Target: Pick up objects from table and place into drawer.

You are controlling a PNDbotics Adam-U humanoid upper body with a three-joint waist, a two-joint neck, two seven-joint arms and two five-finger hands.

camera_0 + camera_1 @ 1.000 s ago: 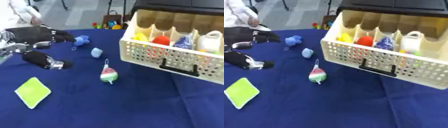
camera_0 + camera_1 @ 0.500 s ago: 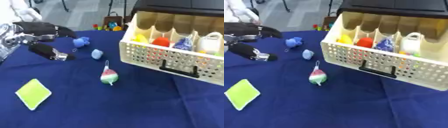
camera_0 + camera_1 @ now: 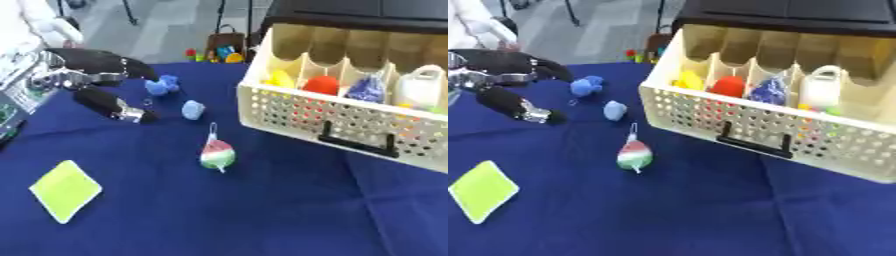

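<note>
Sinking and reaching farther over the blue tablecloth [image 3: 262, 215], the left hand [image 3: 96, 75] is hovering open and empty beside two blue toys [image 3: 162, 85]; a watermelon-coloured ornament [image 3: 217, 154] is lying just before the cream drawer [image 3: 350, 125]; a yellow-green card [image 3: 66, 190] is lying near the front.

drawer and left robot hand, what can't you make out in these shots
- Drawer: its right end is cut off by the frame edge in the left eye view; the perforated front wall hides the lower parts of the items inside.
- Blue item in the drawer: too blurred to identify in either view.
- Left robot hand: its arm runs off the left edge of both views.
- Right robot hand: in neither view.
- Small colourful things beyond the table: too small and blurred to name.
</note>
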